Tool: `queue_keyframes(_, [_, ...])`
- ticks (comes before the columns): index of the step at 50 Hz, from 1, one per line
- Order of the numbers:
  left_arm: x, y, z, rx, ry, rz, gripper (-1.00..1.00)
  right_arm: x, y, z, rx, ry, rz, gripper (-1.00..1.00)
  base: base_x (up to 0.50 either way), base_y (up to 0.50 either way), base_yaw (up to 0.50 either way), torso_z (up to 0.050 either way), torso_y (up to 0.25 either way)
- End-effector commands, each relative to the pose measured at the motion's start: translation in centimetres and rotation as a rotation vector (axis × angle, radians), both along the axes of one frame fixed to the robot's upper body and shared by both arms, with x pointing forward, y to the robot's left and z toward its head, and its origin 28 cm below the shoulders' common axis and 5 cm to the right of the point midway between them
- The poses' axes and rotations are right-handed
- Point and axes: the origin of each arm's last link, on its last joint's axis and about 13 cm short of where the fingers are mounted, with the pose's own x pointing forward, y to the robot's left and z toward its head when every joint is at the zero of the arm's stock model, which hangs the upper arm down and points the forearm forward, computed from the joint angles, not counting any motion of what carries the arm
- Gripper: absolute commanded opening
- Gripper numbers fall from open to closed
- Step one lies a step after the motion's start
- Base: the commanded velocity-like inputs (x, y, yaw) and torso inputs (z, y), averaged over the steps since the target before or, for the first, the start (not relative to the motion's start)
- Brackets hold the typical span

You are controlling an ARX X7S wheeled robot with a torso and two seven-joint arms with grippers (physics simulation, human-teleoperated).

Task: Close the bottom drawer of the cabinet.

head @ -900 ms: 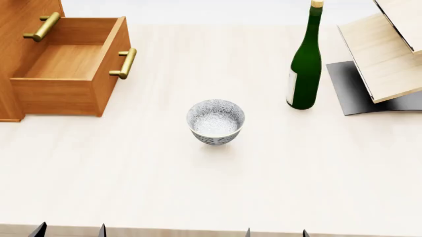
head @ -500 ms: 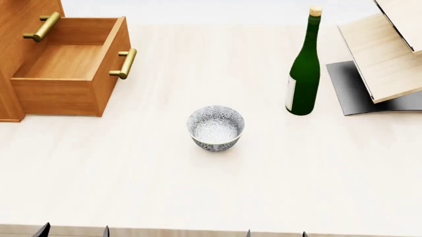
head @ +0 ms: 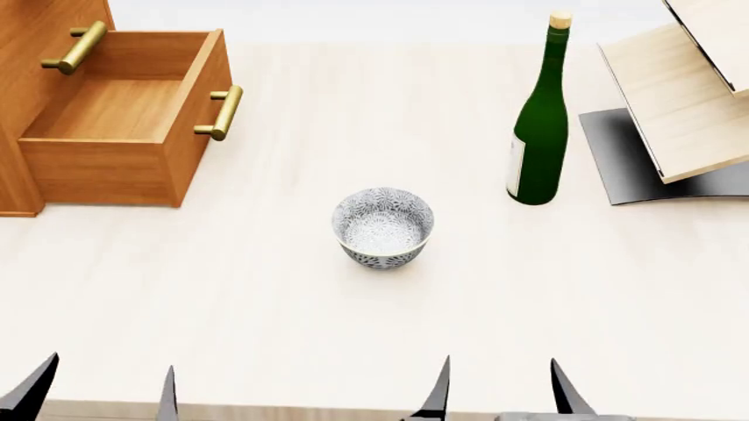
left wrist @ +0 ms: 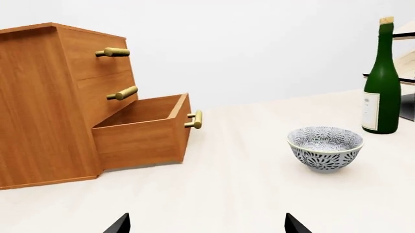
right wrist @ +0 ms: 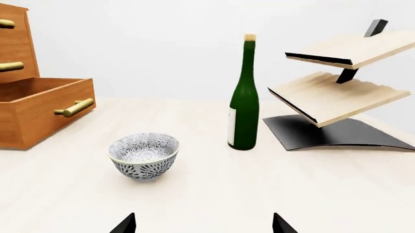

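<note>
3 drawers stack in the cabinet [head: 35,53] at the bench's [head: 387,324] far left; the bottom drawer [head: 123,118] stands pulled well out and empty. It looks rigid and light, likely sliding on a straight push against its front panel beside the brass handle [head: 224,112]. Left tool [head: 100,395] and right tool [head: 500,390] both spread wide, holding nothing, well apart from it.

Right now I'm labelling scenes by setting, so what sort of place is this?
Likely a simulated household tabletop, not a real room: a pale wood table carries a small wooden cabinet with its bottom drawer open, a patterned bowl and a green wine bottle.
</note>
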Motion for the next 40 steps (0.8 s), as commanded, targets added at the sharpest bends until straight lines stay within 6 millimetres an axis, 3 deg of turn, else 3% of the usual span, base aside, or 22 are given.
queue_keyframes(1, [-0.7, 0.2, 4.7, 0.037, -0.115, -0.002, 1.0, -0.5, 0.0, 4.8, -0.014, -0.094, -0.006, 1.0, 0.0, 0.0, 0.0, 0.0, 0.0])
queue_keyframes(16, [-1.9, 0.9, 9.2, 0.089, -0.221, 0.035, 1.0, -0.8, -0.5, 9.1, -0.029, -0.176, 0.001, 1.0, 0.0, 0.0, 0.0, 0.0, 0.0])
queue_keyframes(33, [-2.3, 1.0, 9.2, 0.095, -0.231, 0.047, 1.0, -1.0, -0.4, 8.5, -0.011, -0.179, 0.063, 1.0, 0.0, 0.01, 0.0, 0.0, 0.0])
queue_keyframes(40, [-2.2, 1.1, 9.0, 0.094, -0.238, 0.051, 1.0, -0.9, -0.4, 7.6, -0.005, -0.188, 0.061, 1.0, 0.0, 0.44, 0.0, 0.0, 0.0])
